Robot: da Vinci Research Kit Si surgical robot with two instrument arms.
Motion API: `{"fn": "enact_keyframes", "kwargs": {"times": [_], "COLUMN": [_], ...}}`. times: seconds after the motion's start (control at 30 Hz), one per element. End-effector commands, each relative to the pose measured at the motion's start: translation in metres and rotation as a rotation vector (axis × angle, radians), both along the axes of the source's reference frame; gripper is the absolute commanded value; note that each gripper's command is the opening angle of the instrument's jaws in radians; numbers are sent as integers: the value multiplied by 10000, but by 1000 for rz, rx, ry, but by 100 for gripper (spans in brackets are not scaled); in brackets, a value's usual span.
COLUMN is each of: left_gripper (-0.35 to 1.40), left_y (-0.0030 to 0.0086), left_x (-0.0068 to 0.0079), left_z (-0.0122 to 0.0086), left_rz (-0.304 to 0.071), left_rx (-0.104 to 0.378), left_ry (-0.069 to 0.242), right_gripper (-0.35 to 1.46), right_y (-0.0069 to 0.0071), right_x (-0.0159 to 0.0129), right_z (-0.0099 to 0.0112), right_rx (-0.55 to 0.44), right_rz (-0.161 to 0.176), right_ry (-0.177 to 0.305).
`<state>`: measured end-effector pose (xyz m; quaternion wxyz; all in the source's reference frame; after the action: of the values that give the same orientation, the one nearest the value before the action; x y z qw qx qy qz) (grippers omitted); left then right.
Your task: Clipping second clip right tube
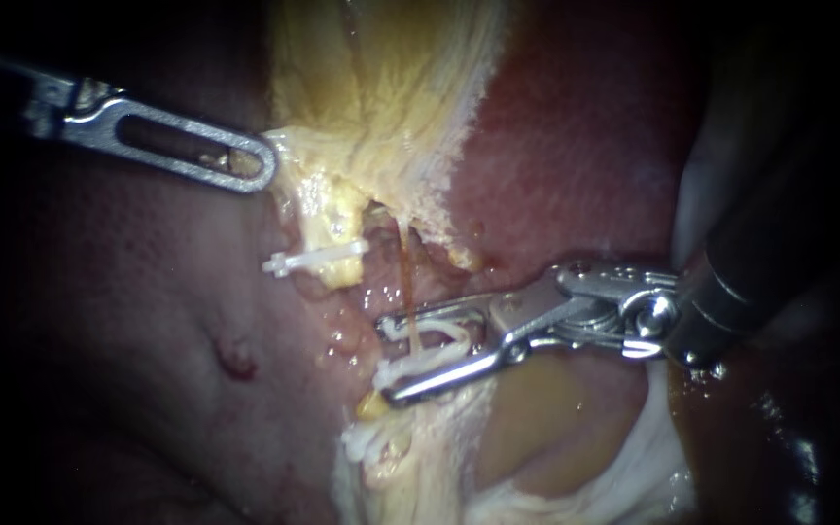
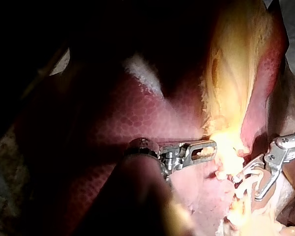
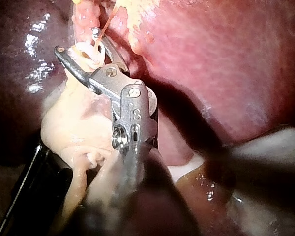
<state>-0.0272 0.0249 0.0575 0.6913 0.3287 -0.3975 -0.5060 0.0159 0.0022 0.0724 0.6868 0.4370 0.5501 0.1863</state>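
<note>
Starting at the left, our left instrument (image 1: 260, 165) has its jaws closed on the edge of the yellow tissue (image 1: 381, 107), with the dark red liver (image 1: 148, 321) below it. Just under those jaws, a first clip (image 1: 315, 258) lies across a strip of the same tissue. Further right, the thin orange right tube (image 1: 406, 277) runs down between the jaws of our right instrument (image 1: 386, 362). These stand apart and hold the second clip (image 1: 420, 367), its white legs either side of the tube.

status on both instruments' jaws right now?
Left instrument: shut on yellow tissue.
Right instrument: jaws apart, holding an open white clip astride the thin tube.
</note>
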Motion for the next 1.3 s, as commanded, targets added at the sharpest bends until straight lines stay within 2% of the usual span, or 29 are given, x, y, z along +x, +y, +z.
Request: {"fn": "enact_keyframes", "kwargs": {"times": [0.03,0.27,0.57,0.77,0.93,1.13,1.3], "left_gripper": [-35,-35,-35,-35,-35,-35,-35], "left_y": [0,0,0,0,0,0,0], "left_x": [0,0,0,0,0,0,0], "left_z": [0,0,3,3,4,4,4], "left_rz": [0,0,3,3,3,3,3], "left_rx": [0,0,0,0,0,0,-1], "left_ry": [1,1,-1,-1,-1,-1,-1], "right_gripper": [48,48,47,46,45,35,19], "right_y": [0,0,-4,-4,-5,-3,-3], "right_x": [0,0,3,5,5,2,-3], "right_z": [-1,-6,-34,-49,-53,-50,-48], "right_rx": [0,15,42,50,51,51,51], "right_rz": [1,12,-11,-13,-16,-19,-22], "right_ry": [2,27,88,104,105,107,109]}}
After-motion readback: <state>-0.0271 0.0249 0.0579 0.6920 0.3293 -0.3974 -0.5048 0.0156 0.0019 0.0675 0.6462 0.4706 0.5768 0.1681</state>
